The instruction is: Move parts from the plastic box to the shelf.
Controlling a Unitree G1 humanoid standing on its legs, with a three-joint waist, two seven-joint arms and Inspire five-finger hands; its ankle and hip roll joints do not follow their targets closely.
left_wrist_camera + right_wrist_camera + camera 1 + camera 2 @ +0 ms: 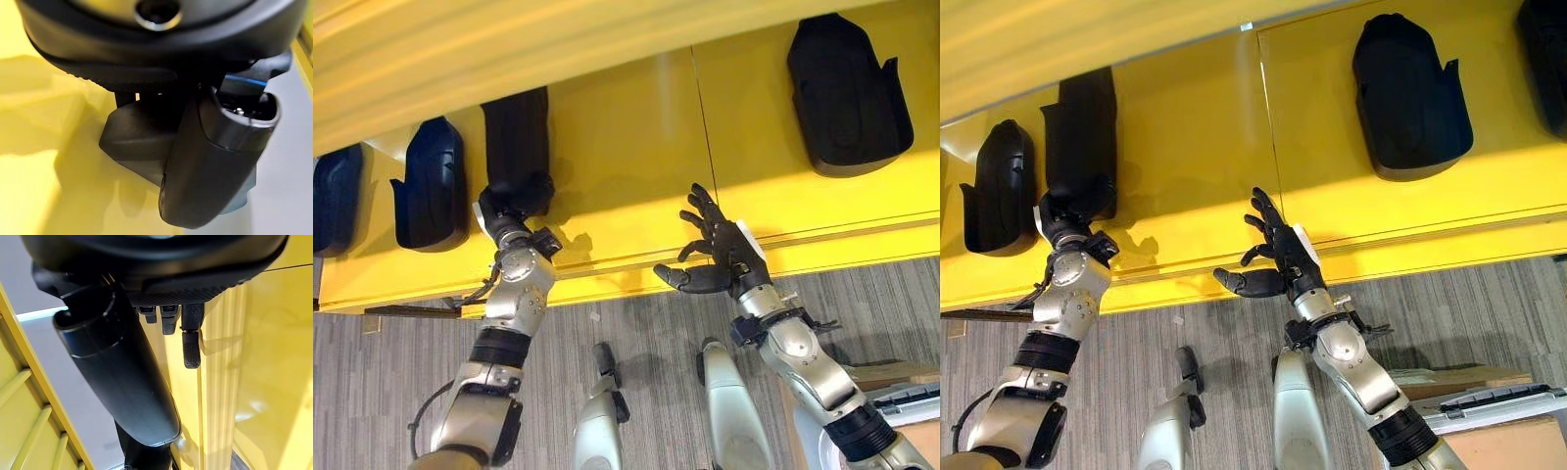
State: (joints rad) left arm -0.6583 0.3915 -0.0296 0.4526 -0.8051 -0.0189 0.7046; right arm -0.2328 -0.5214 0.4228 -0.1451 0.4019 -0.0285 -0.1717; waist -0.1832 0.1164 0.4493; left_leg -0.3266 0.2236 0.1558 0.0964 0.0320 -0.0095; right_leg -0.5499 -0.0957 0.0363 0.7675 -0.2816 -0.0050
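A long yellow shelf point(636, 157) holds several black moulded parts lying well apart. The left hand point(514, 201) is on one upright black part point(516, 132) at the shelf, fingers wrapped around it. The right hand point(715, 257) hovers by the shelf's front edge, fingers spread, holding nothing.

Yellow shelf, black parts, grey striped floor

The shelf point(636, 147) is bright yellow; the part point(516, 137) at the dark left hand point(514, 201) is black, as are the other parts point(847, 93). Beneath the dark right hand point(720, 250), the floor point(636, 333) is grey-streaked.
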